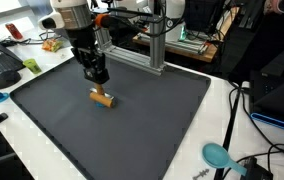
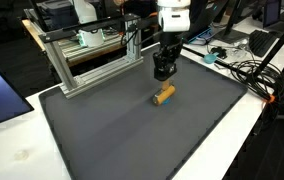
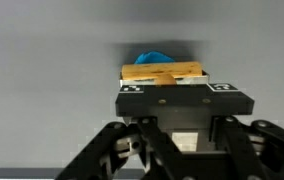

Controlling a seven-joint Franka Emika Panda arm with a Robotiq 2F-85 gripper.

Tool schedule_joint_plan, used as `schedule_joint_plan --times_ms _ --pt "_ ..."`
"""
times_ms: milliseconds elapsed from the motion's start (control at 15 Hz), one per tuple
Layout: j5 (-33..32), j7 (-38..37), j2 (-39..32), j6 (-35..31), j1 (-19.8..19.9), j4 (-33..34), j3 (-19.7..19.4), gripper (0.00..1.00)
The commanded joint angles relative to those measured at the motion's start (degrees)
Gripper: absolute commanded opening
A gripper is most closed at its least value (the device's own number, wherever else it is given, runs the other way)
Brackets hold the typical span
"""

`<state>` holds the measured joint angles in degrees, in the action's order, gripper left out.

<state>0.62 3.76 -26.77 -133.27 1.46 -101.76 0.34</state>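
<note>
Your gripper (image 1: 97,80) holds a small wooden cylinder (image 1: 102,97) above the dark grey mat (image 1: 122,135) that covers most of the bench (image 1: 219,108). In both exterior views the fingers point straight down, and the cylinder hangs just below their tips, with its handle held between them. They are closed on the wood.

From another exterior view the gripper (image 2: 163,76) is again over the cylinder (image 2: 163,95), which is held at a slant above the mat (image 2: 132,135).

In the wrist view the cylinder (image 3: 162,72) lies crosswise just beyond the gripper (image 3: 172,100), and a blue piece (image 3: 154,57) shows right behind it, touching it. You cannot tell from any view how far the fingers are spread; they grip the cylinder's handle. There are small white marks on the gripper's black front edge, one towards each end, but they are too small to read.

A teal utensil (image 1: 218,155) lies on the bench off the mat's corner, well apart from the cylinder, and cables (image 2: 250,72) trail over the bench edge.
</note>
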Motion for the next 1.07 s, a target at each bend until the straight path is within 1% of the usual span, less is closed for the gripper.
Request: schedule_joint_plan --times_ms 0,667,1000 --pt "1.7 3.3 -3.2 2.0 1.3 -1.8 1.0 0.22" --pt "-1.7 3.2 -2.8 4.2 -0.5 -2.2 0.3 0.22" --pt "-2.4 3.5 -2.7 4.5 -0.8 -2.4 0.5 0.22"
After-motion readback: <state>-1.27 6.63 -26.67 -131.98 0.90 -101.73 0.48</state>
